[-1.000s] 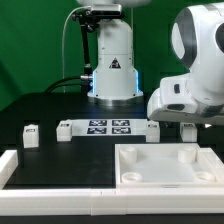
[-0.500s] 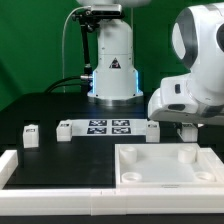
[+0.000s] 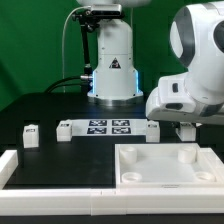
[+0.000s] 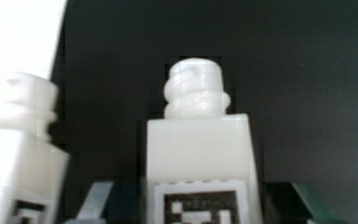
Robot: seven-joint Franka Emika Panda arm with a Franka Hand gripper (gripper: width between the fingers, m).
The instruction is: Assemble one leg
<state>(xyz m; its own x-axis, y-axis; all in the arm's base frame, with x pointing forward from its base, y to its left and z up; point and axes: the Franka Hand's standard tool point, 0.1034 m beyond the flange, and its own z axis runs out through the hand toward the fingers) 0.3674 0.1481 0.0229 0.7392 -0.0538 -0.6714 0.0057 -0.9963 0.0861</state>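
Wrist view: leg stood gripped between the gripper's fingers; its long axis pointed away from the camera. Exterior view: gripper at centre right.

Leg blurred, its base cut off — but the pincer grips it.

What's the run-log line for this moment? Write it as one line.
fingers: closed on leg | leg: between fingers, clamped | second leg: apart, untouched
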